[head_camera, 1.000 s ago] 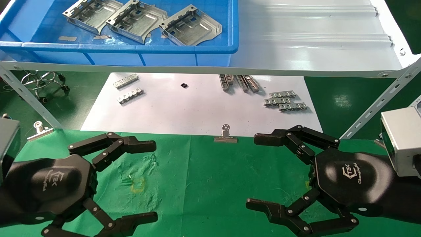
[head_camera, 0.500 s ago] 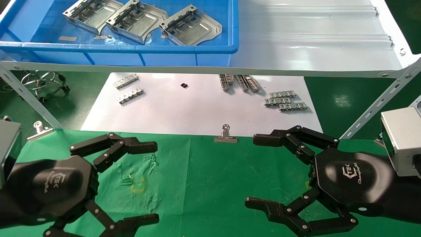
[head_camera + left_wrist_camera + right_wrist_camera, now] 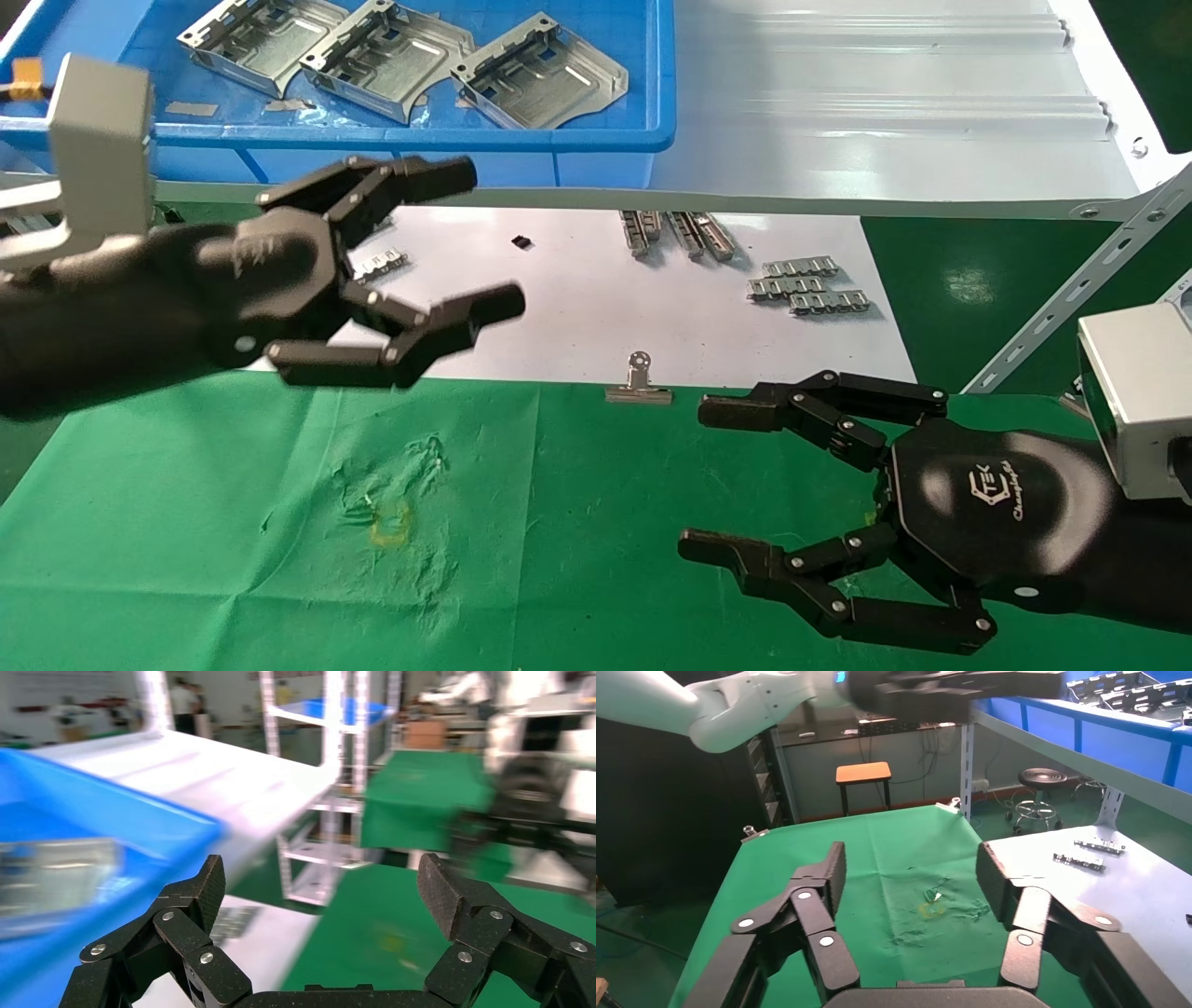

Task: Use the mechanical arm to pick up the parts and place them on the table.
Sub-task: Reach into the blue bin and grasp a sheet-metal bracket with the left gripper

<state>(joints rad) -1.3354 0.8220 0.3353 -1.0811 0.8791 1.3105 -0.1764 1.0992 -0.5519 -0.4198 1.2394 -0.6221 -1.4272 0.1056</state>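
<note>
Three stamped metal parts (image 3: 400,56) lie side by side in the blue bin (image 3: 596,140) on the shelf at the bench's far-left corner. The left hand (image 3: 438,252), fingers spread and empty, hangs just before the bin wall; reaching low, it could strike that rim. The right hand (image 3: 726,485) is closing, fingers still apart, over the green table (image 3: 577,503) near the right edge.

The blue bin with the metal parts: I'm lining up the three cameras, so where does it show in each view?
Head view: blue bin at top left, on the grey shelf, above the raised left gripper.
Left wrist view: blurred blue bin at left.
Right wrist view: bin at upper right.
Shared landmark: green cloth.
</note>
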